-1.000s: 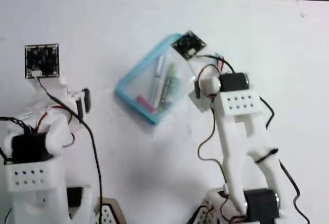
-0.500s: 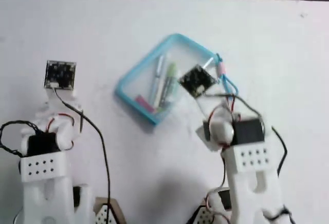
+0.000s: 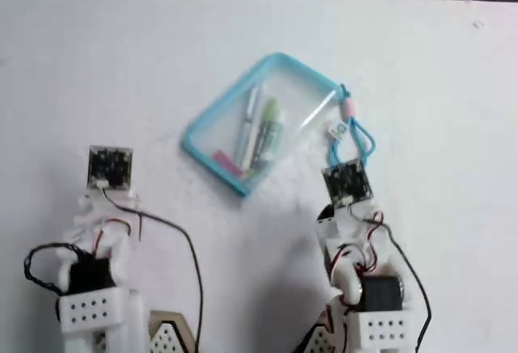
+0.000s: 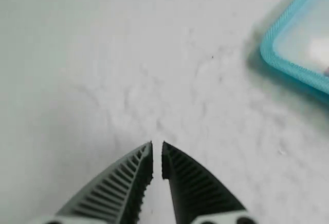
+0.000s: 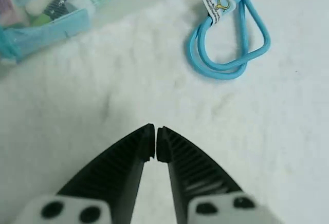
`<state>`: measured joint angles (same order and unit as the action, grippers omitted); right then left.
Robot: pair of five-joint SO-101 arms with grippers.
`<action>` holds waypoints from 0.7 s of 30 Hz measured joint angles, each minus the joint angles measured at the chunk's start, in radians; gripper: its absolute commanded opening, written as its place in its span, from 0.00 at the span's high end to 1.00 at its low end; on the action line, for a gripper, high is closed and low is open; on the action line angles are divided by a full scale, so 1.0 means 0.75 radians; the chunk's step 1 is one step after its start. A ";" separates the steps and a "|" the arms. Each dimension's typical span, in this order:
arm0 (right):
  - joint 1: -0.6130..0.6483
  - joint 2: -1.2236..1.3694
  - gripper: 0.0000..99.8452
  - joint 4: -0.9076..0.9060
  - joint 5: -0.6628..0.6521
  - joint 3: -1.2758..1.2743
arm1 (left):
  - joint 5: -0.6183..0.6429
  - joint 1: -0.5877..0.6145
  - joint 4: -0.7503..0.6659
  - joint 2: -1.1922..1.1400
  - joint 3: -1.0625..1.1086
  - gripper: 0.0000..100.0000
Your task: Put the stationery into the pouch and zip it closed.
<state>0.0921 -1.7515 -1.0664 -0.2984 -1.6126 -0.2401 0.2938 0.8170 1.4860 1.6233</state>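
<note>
High view: clear, blue-edged pouch (image 3: 303,98), frame centre; pens (image 3: 261,130) inside; blue cord loop (image 5: 222,71) attached. Left gripper (image 4: 157,157), right gripper (image 5: 155,142): fingers nearly touching, empty.

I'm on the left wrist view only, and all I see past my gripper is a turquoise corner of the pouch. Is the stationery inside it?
Observer: Yes. In the high view the stationery lies inside the clear pouch.
Operator: Where's the other gripper?
Observer: The right gripper is shut over bare table, apart from the pouch.
Operator: Anything near it to pull on?
Observer: A blue loop hangs off the pouch's corner and lies flat on the table just ahead of the right gripper, with nothing touching it.
</note>
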 measured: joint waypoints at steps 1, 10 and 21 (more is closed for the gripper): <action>0.002 -0.031 0.98 0.000 0.000 -0.041 | 0.000 0.000 0.000 0.043 0.051 0.92; 0.002 0.004 0.98 -0.012 0.012 -0.096 | 0.000 0.000 0.315 0.395 0.102 0.92; 0.002 0.002 0.98 -0.186 0.012 -0.096 | 0.000 0.000 0.528 0.428 0.102 0.92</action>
<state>0.0936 -1.7499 -1.2060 -0.2892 -1.6847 -0.2401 0.2938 1.2129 1.8067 1.7001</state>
